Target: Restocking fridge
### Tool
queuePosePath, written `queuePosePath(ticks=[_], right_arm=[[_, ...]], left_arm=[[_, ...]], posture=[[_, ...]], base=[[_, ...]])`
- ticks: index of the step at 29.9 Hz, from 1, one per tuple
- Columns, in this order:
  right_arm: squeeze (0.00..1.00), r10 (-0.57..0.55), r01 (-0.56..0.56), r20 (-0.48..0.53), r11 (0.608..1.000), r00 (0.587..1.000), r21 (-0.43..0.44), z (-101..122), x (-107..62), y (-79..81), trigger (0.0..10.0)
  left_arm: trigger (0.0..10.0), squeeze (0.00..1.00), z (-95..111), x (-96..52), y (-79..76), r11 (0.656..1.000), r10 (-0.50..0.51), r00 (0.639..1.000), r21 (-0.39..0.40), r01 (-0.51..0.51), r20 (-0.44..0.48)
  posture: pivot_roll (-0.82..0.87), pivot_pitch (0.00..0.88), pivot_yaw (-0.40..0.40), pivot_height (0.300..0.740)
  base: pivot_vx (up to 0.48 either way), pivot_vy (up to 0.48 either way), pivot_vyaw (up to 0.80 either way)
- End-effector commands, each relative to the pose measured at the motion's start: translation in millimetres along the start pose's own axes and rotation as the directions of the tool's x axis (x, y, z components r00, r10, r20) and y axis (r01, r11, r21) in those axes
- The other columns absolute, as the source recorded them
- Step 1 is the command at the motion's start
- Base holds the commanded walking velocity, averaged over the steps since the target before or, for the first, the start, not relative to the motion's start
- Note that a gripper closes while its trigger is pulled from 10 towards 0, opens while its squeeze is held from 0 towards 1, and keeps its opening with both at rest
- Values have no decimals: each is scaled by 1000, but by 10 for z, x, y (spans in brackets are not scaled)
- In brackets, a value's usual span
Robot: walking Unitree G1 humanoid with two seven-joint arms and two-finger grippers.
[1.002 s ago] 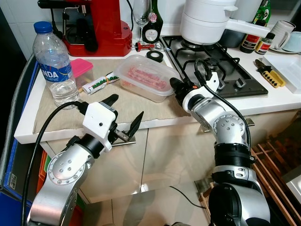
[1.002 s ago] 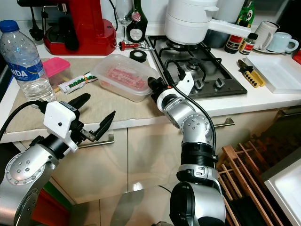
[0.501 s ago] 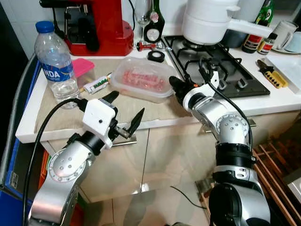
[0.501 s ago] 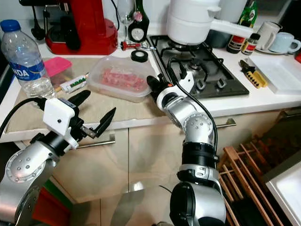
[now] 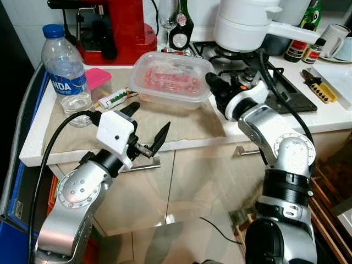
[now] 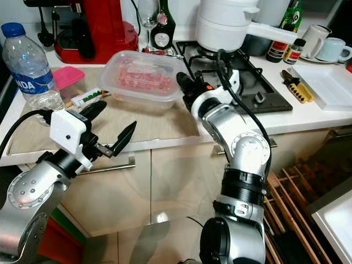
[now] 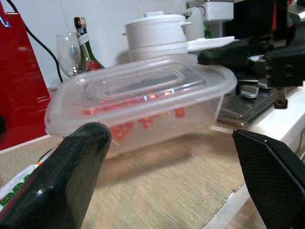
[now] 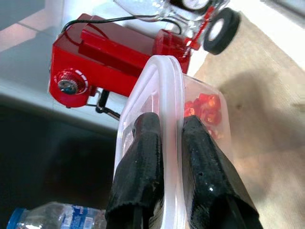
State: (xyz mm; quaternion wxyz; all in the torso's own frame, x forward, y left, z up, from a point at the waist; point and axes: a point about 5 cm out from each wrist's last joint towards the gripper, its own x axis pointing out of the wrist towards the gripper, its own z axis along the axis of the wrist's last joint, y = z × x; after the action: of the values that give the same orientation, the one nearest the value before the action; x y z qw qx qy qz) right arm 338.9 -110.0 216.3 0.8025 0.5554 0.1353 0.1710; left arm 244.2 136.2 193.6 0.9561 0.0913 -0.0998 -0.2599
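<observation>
Kitchen counter with a beige cloth [image 5: 181, 118] runs across the scene, a red coffee machine [image 5: 113, 27] at about 11 o'clock and a water bottle [image 5: 65, 69] at about 10 o'clock. Since a second ago the right gripper [image 5: 212, 88], its two fingers pinched tight on the rim of the clear food container [image 5: 170, 82], has raised it off the cloth, so it now hangs just above the mat at about 12 o'clock. By my judgement the pickup is made and the carry to the fridge comes next, while the left gripper [image 5: 148, 126] waits at about 8 o'clock with its fingers spread wide and holding nothing, just above the counter edge.
</observation>
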Motion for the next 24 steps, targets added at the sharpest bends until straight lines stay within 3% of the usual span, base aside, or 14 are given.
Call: queuePosePath(ticks=[1, 4, 5, 6, 11, 14, 16, 19, 24], right_arm=[[0, 35, -35, 46, 999, 998, -9, 86, -94, 62, 0], [0, 92, -89, 108, 995, 990, -37, 192, -264, 118, 196], [0, 110, -106, 127, 994, 986, -39, 218, -321, 135, 7373], [0, 124, -120, 147, 992, 981, -36, 245, -378, 139, 10000], [0, 165, -153, 238, 986, 957, -65, 369, -604, 156, 10000], [0, 139, -76, 245, 965, 960, -250, 413, -727, 128, 10000], [0, 141, -68, 237, 953, 961, -295, 400, -760, 139, 10000], [0, 192, -121, 203, 941, 960, -315, 318, -859, 226, 10000], [0, 185, -115, 196, 939, 963, -323, 238, -970, 202, 10000]], left_arm=[[10000, 0, 7, 26, 0, 1000, -4, 1000, -8, 4, 5], [10000, 0, 3, 36, -23, 1000, -5, 1000, -21, 5, 9], [10000, 0, 2, 37, -30, 1000, -6, 1000, -24, 6, 10], [10000, 0, -2, 36, -39, 1000, -7, 1000, -26, 8, 10], [10000, 0, -21, 30, -63, 999, -18, 1000, -34, 18, 4], [10000, 0, -22, 42, -68, 999, -26, 1000, -35, 26, 3], [10000, 0, -17, 52, -73, 999, -32, 999, -33, 32, 5], [10000, 0, 22, 107, -99, 998, -45, 999, -33, 45, 17], [10000, 0, 72, 203, -161, 996, -60, 998, -57, 61, 22]], posture=[[52, 0, -42, 740], [47, 0, -43, 740], [46, 0, -42, 740], [41, 0, -41, 740], [30, 0, -33, 740], [18, 0, -23, 740], [14, 0, -20, 740], [6, 0, -11, 740], [-2, 3, -3, 740]], base=[[0, 0, 0], [0, 0, 0], [0, 0, 0], [0, 0, 0], [0, 0, 0], [0, 0, 0], [0, 0, 0], [0, 0, 0], [0, 0, 0]])
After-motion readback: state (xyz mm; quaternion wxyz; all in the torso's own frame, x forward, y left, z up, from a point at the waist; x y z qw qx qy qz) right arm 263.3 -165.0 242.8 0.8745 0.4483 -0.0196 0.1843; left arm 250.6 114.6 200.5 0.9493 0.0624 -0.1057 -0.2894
